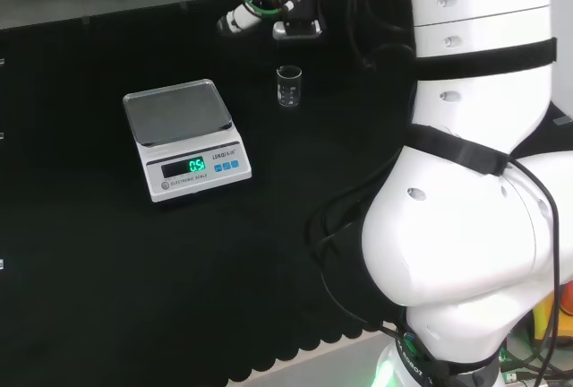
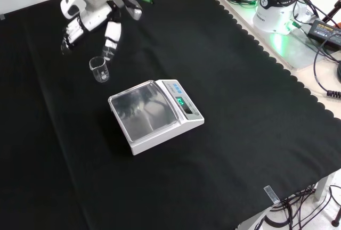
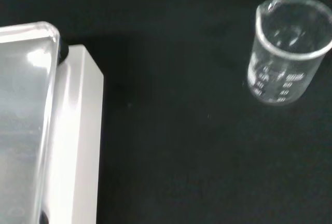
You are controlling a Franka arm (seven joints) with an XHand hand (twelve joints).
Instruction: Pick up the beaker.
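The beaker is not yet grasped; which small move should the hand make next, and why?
Probably lower the hand toward the beaker until its fingers flank the glass. The beaker stands upright and free on the black cloth, apart from the scale, and the fingers hang relaxed above it.

Head view: behind and above arm base, facing over bench. Front view: opposite side, high, angled down on cloth. Wrist view: close, looking down. All share beaker and scale.
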